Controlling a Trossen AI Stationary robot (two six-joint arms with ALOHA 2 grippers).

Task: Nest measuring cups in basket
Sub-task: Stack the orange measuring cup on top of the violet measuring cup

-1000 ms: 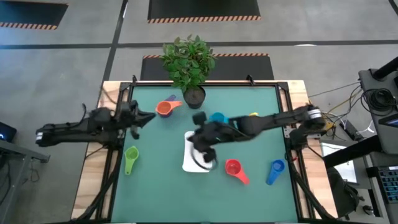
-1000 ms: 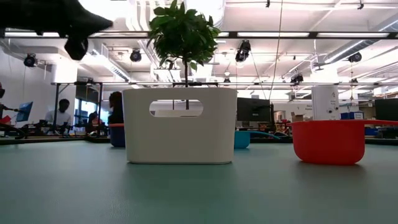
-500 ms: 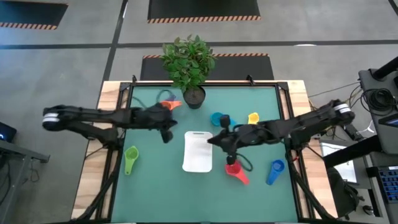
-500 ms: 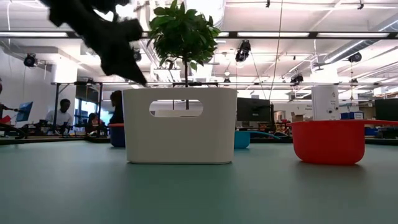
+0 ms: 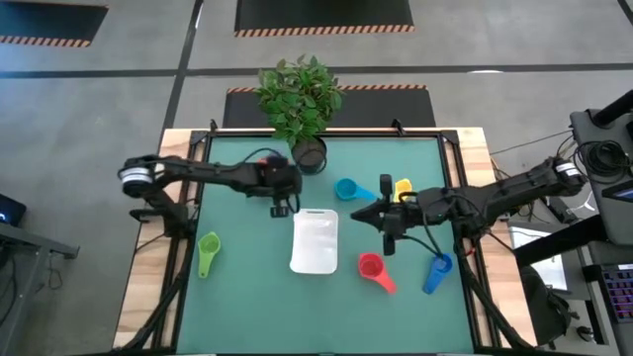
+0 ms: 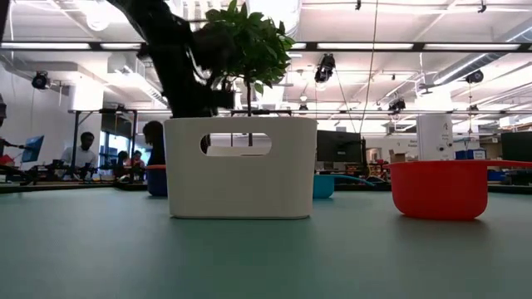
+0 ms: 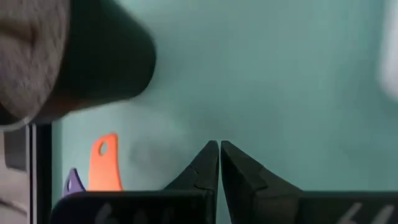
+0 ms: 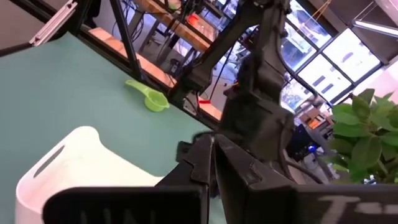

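The white basket [image 5: 315, 240] stands on the green mat at mid-table with nothing showing inside it. Around it lie a green cup [image 5: 208, 252], a teal cup [image 5: 346, 188], a yellow cup [image 5: 403, 186], a red cup [image 5: 373, 269] and a blue cup [image 5: 437, 269]. The left wrist view shows an orange cup's handle [image 7: 106, 163] and a purple cup's handle [image 7: 73, 182]. My left gripper [image 5: 280, 208] is shut, slants down and hovers just beyond the basket's far left corner. My right gripper [image 5: 356, 215] is shut, lies level above the mat to the basket's right and holds nothing.
A potted plant [image 5: 302, 99] in a dark pot [image 5: 309, 153] stands at the table's far edge, close to my left gripper. Black frame rails [image 5: 188, 198] run along the table's sides. Bare mat lies near the front edge.
My left gripper has swung from the table's left side toward the basket, sinking and tipping from level to slanting down. My right gripper has drawn back from over the basket toward the right edge and tipped up to level. Both have stayed shut.
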